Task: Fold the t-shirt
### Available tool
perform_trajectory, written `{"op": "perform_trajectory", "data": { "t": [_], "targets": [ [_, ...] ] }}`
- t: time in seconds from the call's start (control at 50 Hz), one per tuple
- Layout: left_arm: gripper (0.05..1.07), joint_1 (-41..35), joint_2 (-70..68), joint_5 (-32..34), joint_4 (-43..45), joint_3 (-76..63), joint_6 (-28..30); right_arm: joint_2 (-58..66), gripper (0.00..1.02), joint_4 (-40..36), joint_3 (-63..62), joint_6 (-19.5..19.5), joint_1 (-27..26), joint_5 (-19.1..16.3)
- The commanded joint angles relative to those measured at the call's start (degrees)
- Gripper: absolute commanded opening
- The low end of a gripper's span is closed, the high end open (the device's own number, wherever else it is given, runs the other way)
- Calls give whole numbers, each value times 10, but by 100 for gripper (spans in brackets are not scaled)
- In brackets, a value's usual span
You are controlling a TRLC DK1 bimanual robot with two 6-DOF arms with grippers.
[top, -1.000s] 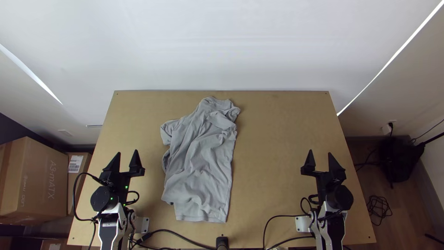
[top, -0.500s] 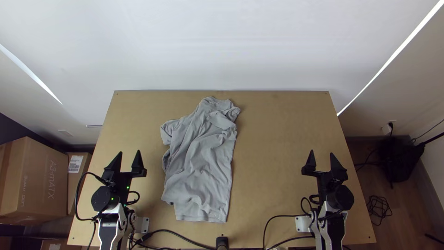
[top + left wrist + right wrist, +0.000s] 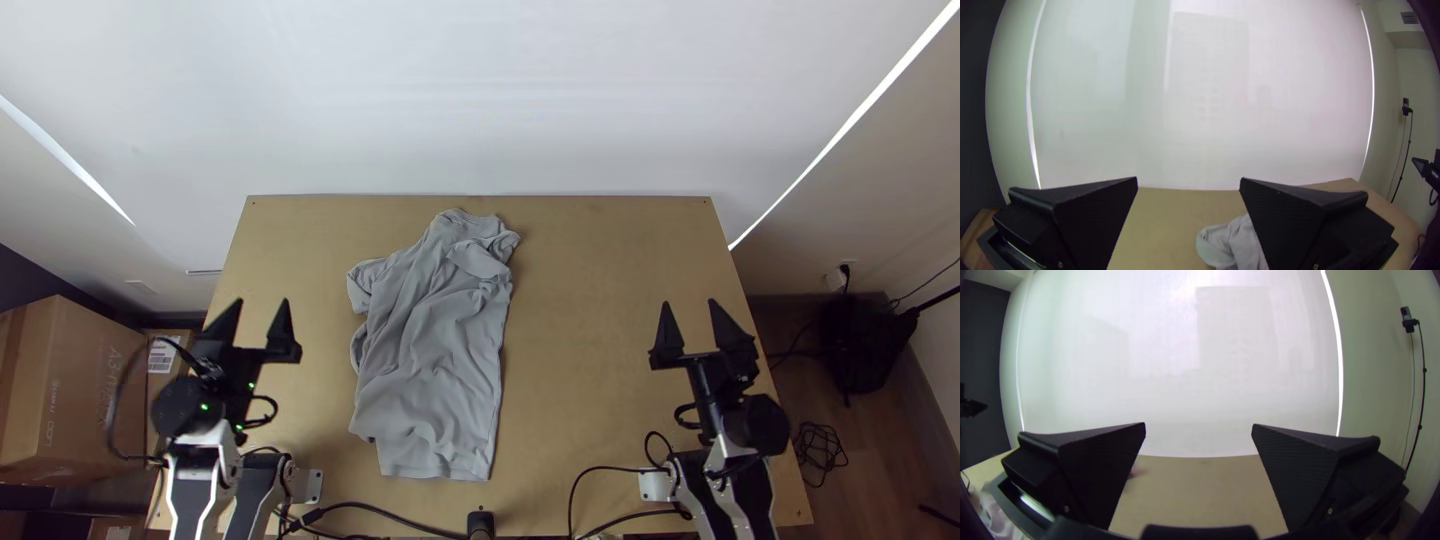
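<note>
The table (image 3: 610,400) bears the shirt (image 3: 425,360), spread but rumpled, left of the middle. Folding it as it lies could trap the creases and come out crooked, and a pinch that takes just one layer would probably peel the top from the bottom or drag everything askew. Its long axis runs from the far edge towards the near one, the neck end pointing away from the arms' bases and leaning slightly right. The left gripper (image 3: 256,303) and right gripper (image 3: 689,303) stand on either side, each wide apart and empty. One sleeve (image 3: 368,286) sticks out left; the bunched cloth (image 3: 480,260) at upper right could make a lump.
</note>
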Motion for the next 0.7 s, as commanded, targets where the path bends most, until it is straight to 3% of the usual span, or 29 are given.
{"op": "perform_trajectory", "data": {
  "t": [0.0,0.16,0.36,0.56,0.68],
  "targets": [
    [103,-17,81,22,-34,128,25,108,98,21,88,-5,24,5],
    [103,-103,224,17,-174,337,28,276,98,21,219,-4,54,4],
    [103,-150,362,17,-333,540,28,462,98,13,358,3,87,-1],
    [103,-241,417,18,-446,632,18,627,98,-36,500,38,109,-7],
    [103,-265,433,32,-506,633,16,720,97,-92,585,91,111,-26]
  ]
}}
